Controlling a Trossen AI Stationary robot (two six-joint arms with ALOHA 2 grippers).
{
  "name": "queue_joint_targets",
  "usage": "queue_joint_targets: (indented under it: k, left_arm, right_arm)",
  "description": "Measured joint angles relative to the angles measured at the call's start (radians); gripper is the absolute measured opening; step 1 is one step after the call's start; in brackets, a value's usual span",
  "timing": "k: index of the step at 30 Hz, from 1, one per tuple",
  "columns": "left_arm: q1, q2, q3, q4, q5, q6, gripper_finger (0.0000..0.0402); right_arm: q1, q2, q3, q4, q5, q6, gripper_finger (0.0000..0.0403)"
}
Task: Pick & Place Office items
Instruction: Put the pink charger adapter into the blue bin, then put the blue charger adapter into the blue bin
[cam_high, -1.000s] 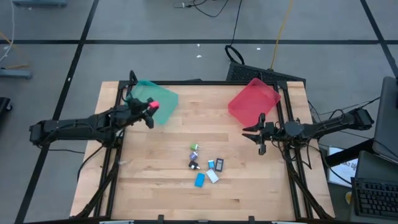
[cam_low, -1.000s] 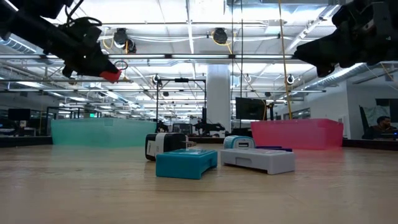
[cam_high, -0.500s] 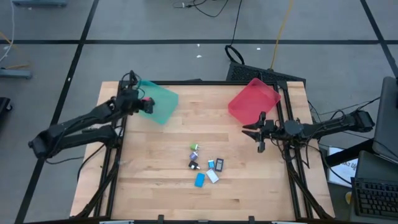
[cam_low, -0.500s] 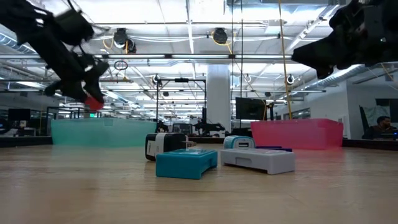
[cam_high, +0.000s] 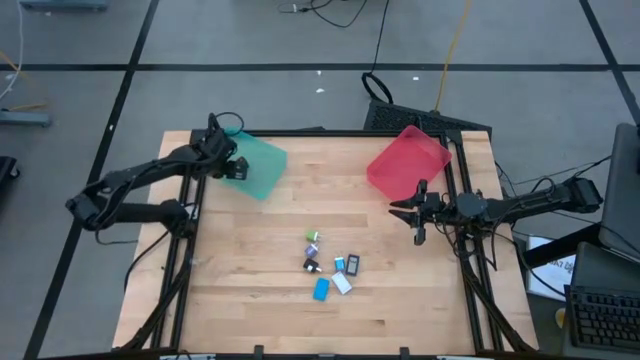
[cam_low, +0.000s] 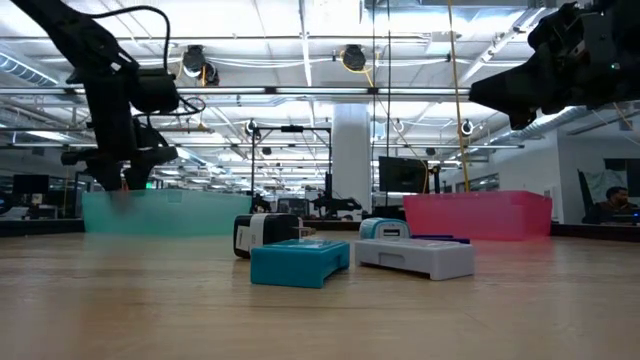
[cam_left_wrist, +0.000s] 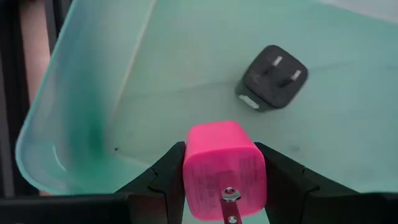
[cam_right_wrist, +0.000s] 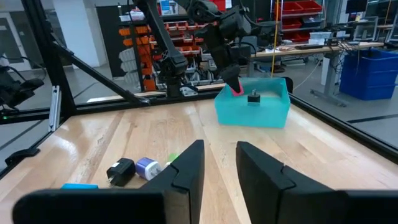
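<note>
My left gripper (cam_high: 234, 167) points down over the teal tray (cam_high: 259, 161) at the table's far left and is shut on a pink-red block (cam_left_wrist: 225, 165). A black plug block (cam_left_wrist: 272, 85) lies flat on the tray's floor beside it. The other small office items (cam_high: 329, 266), among them green, black, white and bright blue pieces, lie in a loose cluster on the wood at mid-table. In the low view the bright blue block (cam_low: 298, 262) and a white one (cam_low: 415, 257) rest flat in front. My right gripper (cam_high: 418, 218) hovers open near the right edge, below the red tray (cam_high: 408, 160). My left gripper pinches the pink-red block by two opposite sides (cam_left_wrist: 189, 163) between its two fingers (cam_left_wrist: 163, 177). The fingers come from above, pointing down into the teal tray. The block sits over the tray's floor; whether it touches the floor, I cannot tell.
The red tray stands at the far right corner, the teal tray at the far left, both with low walls (cam_low: 165, 212). Bare wood lies between the item cluster and both trays. Black frame rails run along the table's left and right edges (cam_high: 187, 250).
My left gripper, carrying the pink-red block, has moved toward the table's far left corner and dropped from well above the teal tray down to the level of its wall, tipping to point down. The right arm has kept still.
</note>
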Motion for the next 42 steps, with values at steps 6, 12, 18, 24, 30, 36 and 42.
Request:
queue_joint_targets:
  k: [6,12,18,24,30,36,42]
  left_arm:
    - [0.02,0.084,0.013,-0.002,-0.005,0.004,0.0194]
    - [0.02,0.128,0.013,0.014,-0.01,0.017,0.0208]
    - [0.019,0.121,0.019,0.041,-0.011,0.097,0.019]
    - [0.019,0.074,0.109,-0.031,-0.01,0.151,0.0173]
    - [0.001,-0.032,0.184,-0.087,-0.01,0.152,0.0157]
    - [-0.145,-0.198,0.157,-0.045,0.033,0.154,0.0146]
    - [-0.421,-0.343,0.039,0.092,0.034,0.154,0.0141]
  right_arm:
    - [0.0,0.0,0.0,0.0,0.0,-0.003,0.008]
    - [0.0,0.0,0.0,0.0,0.0,-0.001,0.0077]
    - [0.0,0.0,0.0,0.0,0.0,-0.003,0.0077]
    - [0.0,0.0,0.0,0.0,0.0,-0.003,0.0077]
    - [0.0,0.0,0.0,0.0,0.0,-0.003,0.0076]
    - [0.0,0.0,0.0,0.0,0.0,-0.004,0.0075]
    - [0.0,0.001,0.0,0.0,0.0,-0.012,0.0075]
